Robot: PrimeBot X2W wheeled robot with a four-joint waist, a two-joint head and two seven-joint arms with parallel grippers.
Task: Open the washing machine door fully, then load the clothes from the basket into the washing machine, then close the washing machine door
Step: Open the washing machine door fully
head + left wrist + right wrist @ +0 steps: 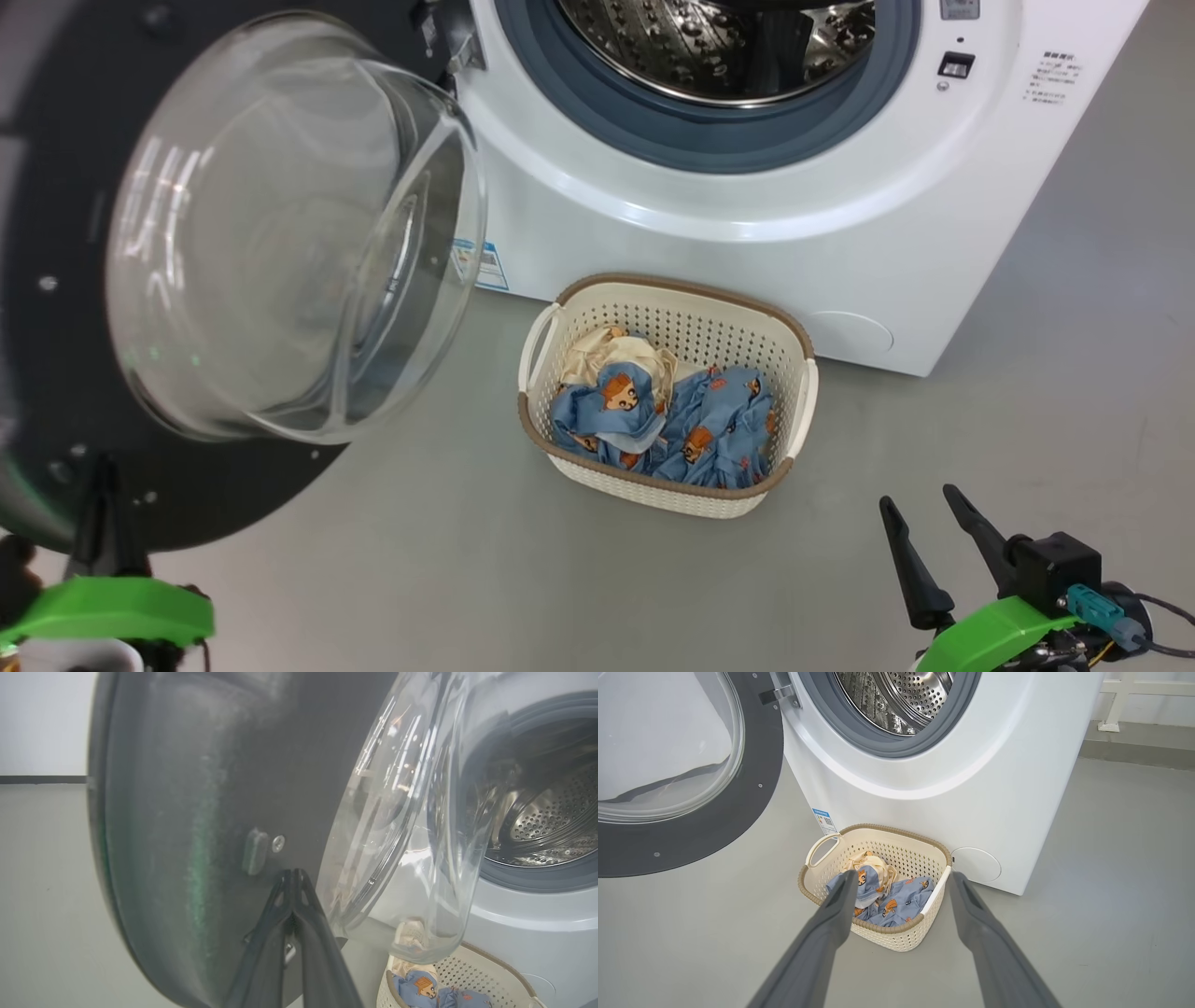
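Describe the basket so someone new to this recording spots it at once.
Start at the big white washing machine. On the grey floor just before its front stands the basket. It alone is small, cream, perforated, brown-rimmed, holding blue clothes.

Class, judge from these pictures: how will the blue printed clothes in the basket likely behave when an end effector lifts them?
The clothes lie crumpled in soft folds, so they would probably flop and dangle. The pieces overlap in the basket, so one pinch may drag up a second piece. They look thin, so likely light.
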